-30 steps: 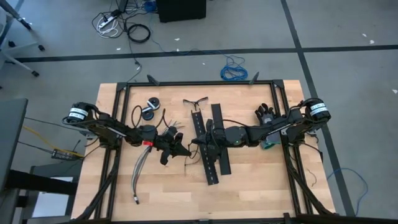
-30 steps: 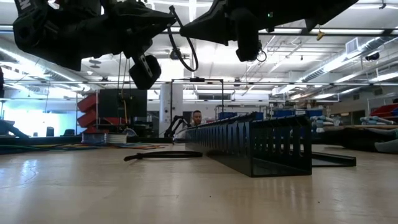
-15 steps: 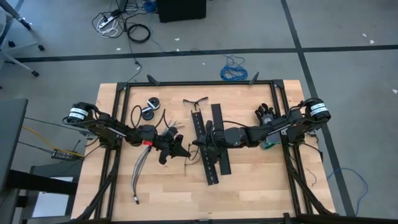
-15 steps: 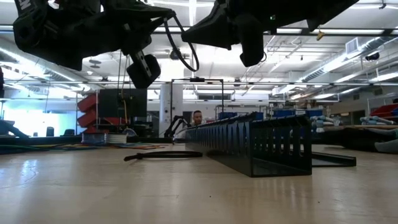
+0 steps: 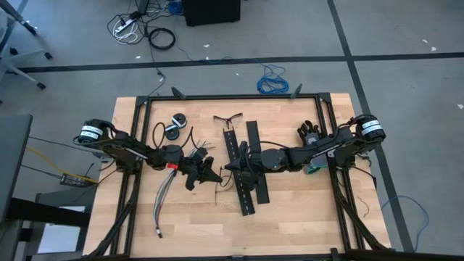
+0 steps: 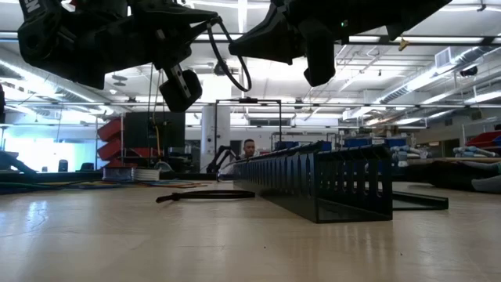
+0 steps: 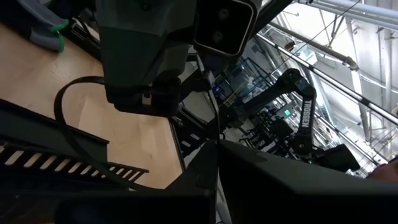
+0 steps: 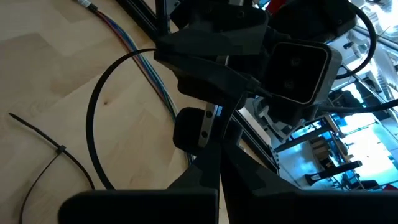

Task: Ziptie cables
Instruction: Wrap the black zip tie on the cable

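One wooden table [image 5: 290,217] carries everything, with a black frame of rails running along its far edge and down both sides. Two dark arms reach in from the left and right edges and meet near the table's middle. Two wide black strips, one slotted and one plain, lie side by side just right of centre, running from near the far edge toward the near edge; in the low view one stands as a long slotted channel [image 6: 329,184] and the other lies low beside it. The left gripper [image 5: 210,176] hangs above the wood just left of these strips, its fingers pressed together; the right gripper [image 5: 233,168] hangs over the strips' left side, fingers likewise pressed together, and the two tips almost meet. A thin black ziptie arcs in a loop between them, seen in the right wrist view [image 8: 93,118]; which gripper pinches it cannot be told for certain. One bundle of cables [image 5: 164,196] lies on the left half of the table, running from below the left arm toward the near edge. Two small round dark rolls [image 5: 175,124] sit near the far edge on the left half. One bent ziptie [image 5: 227,117] lies near the far edge at the middle, and another, joined into a thin loop, lies flat on the wood in the right wrist view [image 8: 46,158].
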You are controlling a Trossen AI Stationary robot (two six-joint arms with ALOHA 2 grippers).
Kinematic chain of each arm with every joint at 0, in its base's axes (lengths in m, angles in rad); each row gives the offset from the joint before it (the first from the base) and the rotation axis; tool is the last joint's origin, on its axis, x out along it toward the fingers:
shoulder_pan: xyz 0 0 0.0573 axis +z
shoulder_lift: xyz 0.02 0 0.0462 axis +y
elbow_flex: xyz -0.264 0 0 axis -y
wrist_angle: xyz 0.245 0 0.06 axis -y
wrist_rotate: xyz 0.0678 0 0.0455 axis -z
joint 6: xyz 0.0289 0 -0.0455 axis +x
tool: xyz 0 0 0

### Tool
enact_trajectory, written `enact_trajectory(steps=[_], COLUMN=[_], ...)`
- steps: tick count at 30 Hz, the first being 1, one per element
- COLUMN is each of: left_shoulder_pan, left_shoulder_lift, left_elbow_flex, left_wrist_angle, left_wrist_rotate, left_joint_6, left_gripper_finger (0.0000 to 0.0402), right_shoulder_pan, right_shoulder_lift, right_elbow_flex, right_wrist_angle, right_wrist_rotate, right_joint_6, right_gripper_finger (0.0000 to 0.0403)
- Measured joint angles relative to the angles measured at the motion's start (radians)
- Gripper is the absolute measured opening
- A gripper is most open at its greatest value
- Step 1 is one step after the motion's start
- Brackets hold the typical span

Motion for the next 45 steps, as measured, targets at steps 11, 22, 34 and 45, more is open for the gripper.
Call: enact_trajectory(steps=[11, 22, 34, 45], left_shoulder_pan=[0.000, 0.001, 0.008, 0.008], left_shoulder_lift=[0.000, 0.001, 0.001, 0.001], left_elbow_flex=[0.000, 0.047, 0.050, 0.050], left_wrist_angle=[0.000, -0.109, -0.084, -0.110], left_wrist_rotate=[-0.002, 0.011, 0.008, 0.007], left_joint_6=[-0.043, -0.044, -0.046, -0.053], left_gripper_finger=[0.0000, 0.0000, 0.0000, 0.0000], right_shoulder_pan=[0.000, 0.000, 0.036, 0.046], right_shoulder_lift=[0.000, 0.000, 0.000, 0.000], right_elbow_flex=[0.000, 0.000, 0.000, 0.000], right_wrist_angle=[0.000, -0.016, -0.038, -0.072], right_wrist_rotate=[0.000, 0.023, 0.032, 0.039], right_joint_6=[-0.016, -0.026, -0.050, -0.054], right_gripper_finger=[0.0000, 0.0000, 0.0000, 0.0000])
